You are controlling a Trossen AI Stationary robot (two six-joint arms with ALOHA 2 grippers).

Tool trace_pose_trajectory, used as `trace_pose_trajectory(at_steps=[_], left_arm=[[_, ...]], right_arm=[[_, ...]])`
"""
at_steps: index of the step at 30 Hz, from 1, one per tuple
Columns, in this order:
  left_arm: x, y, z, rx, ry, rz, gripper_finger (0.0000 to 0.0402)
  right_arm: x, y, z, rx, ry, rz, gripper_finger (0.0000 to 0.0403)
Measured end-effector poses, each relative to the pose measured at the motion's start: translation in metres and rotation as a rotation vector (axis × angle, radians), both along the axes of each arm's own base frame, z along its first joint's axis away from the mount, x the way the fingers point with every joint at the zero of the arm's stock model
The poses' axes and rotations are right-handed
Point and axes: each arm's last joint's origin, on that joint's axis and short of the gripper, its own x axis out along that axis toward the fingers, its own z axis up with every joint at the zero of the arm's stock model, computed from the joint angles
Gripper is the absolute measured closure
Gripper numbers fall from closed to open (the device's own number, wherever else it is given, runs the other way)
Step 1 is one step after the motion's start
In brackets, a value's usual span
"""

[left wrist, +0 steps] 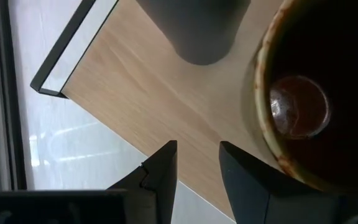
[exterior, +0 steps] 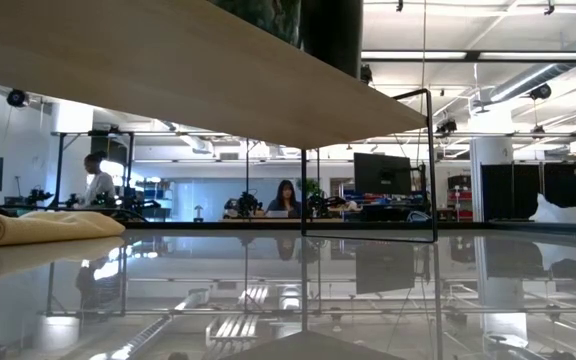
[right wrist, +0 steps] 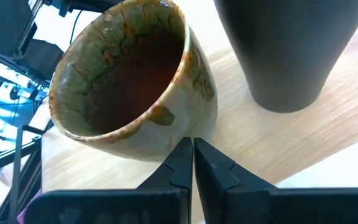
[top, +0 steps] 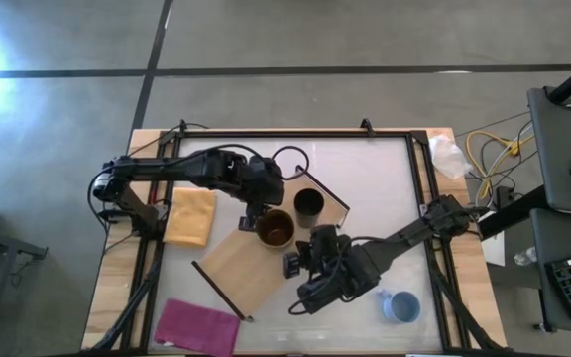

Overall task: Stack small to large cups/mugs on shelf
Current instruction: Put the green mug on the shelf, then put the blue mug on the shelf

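Brown mug (top: 275, 229) set beside black cup (top: 308, 204) on shelf (top: 246, 268).
Left gripper (left wrist: 197, 163) slightly spread, right gripper (right wrist: 192, 155) pressed together, empty; blue mug (top: 400, 306), off shelf, likely needs fetching next.

Shelf (top: 241, 268) bearing brown mug (top: 276, 229), black cup (top: 308, 204), apparently upright

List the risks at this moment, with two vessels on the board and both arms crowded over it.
Both arms crowd the brown mug: the left pincer, slightly open, and the right pincer, shut, could collide or knock it.
The black cup stands right beside the mug, so a nudge might tip it off the shelf.
The blue-grey mug sits off the shelf, near the right arm's sweep.
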Motion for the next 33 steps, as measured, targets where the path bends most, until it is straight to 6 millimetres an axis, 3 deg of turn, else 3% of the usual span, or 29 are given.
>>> trace_pose_trajectory(at_steps=[11, 19, 26, 33], left_arm=[[-0.012, 0.002, 0.015, 0.009, -0.063, 0.014, 0.0294], [-0.038, 0.002, 0.040, -0.034, -0.161, 0.079, 0.0294], [-0.068, 0.001, 0.059, -0.109, -0.251, 0.177, 0.0294], [-0.098, 0.001, 0.058, -0.147, -0.274, 0.228, 0.0294]], right_arm=[[-0.010, 0.010, -0.002, -0.008, 0.042, 0.025, 0.0394], [-0.038, 0.010, 0.011, 0.064, 0.117, -0.014, 0.0387], [-0.074, 0.017, 0.024, 0.273, 0.282, -0.002, 0.0323], [-0.105, 0.051, 0.010, 0.526, 0.469, -0.038, 0.0243]])
